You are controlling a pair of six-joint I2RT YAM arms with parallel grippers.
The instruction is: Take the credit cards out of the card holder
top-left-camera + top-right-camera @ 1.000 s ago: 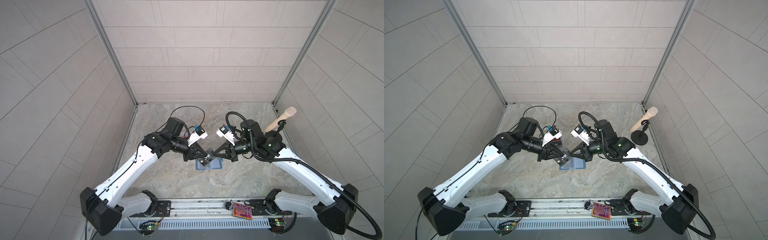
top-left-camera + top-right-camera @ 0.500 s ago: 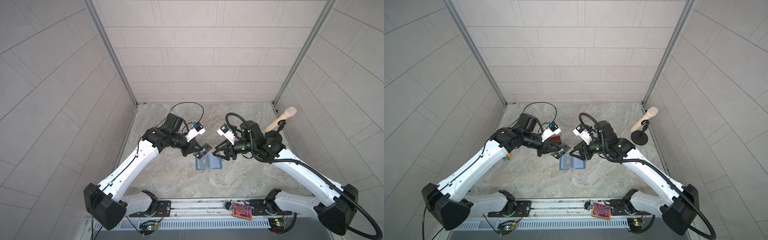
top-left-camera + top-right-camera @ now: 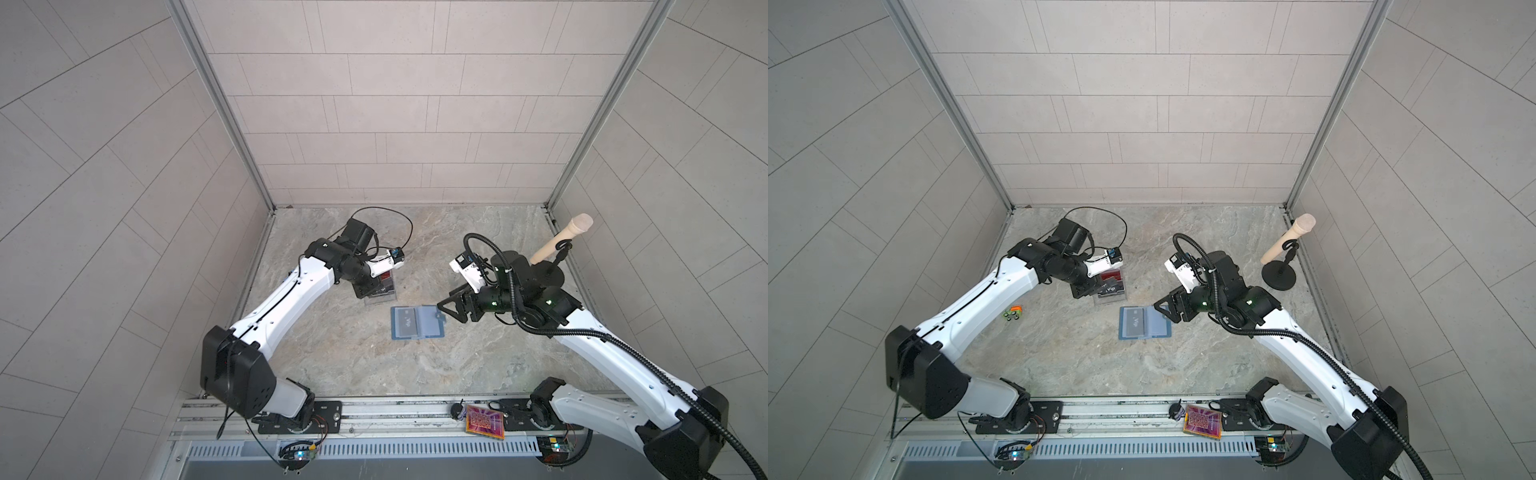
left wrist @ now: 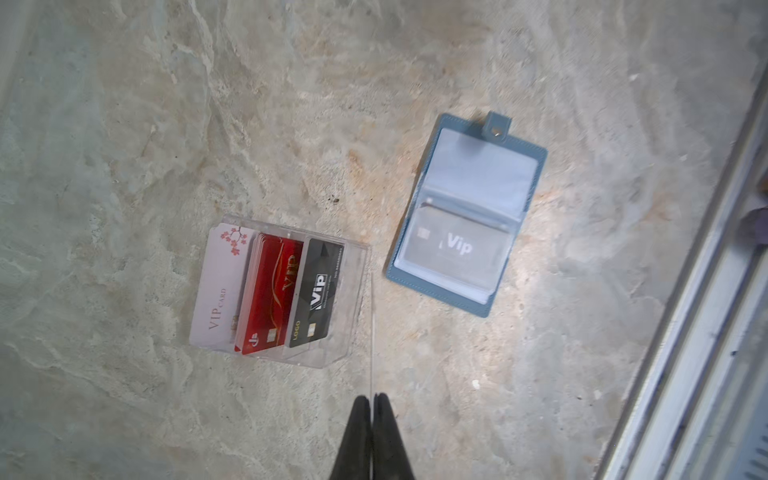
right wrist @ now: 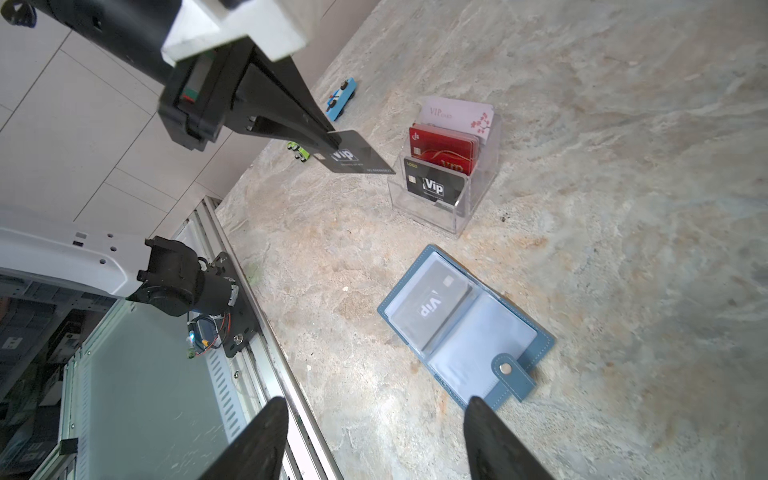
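Pale tiled walls closed round a marbled stone tabletop (image 3: 415, 374); near its middle a slate-blue leather-look booklet card holder (image 3: 417, 323) lay open and flat, its snap tab turned toward the right arm. Under the clear sleeve of the page farther from that tab sat a dark sleeved Vip card (image 5: 432, 307), its long axis parallel to the holder's spine and so crosswise to the right arm's reach; the tab-side sleeve looked empty.

The right tool (image 5: 376, 415) hung just beside the tab edge, its jaws apart and nothing between them; the right arm was plainly the nearer one. The left tool (image 5: 330, 139) was clamped on one end of a dark grey-black plastic Vip card (image 5: 359, 158), held in the air near a clear acrylic tiered stand (image 5: 449, 216) and apart from it. That stand, on the left arm's side of the holder, carried a pale whitish-pink card (image 5: 457, 114), a stack of red cards (image 5: 442, 145) and a black front card (image 5: 434, 187).

By my reading, the right tool would have to cross the empty page to reach the sleeved card; which edge of that sleeve opened could not be told.
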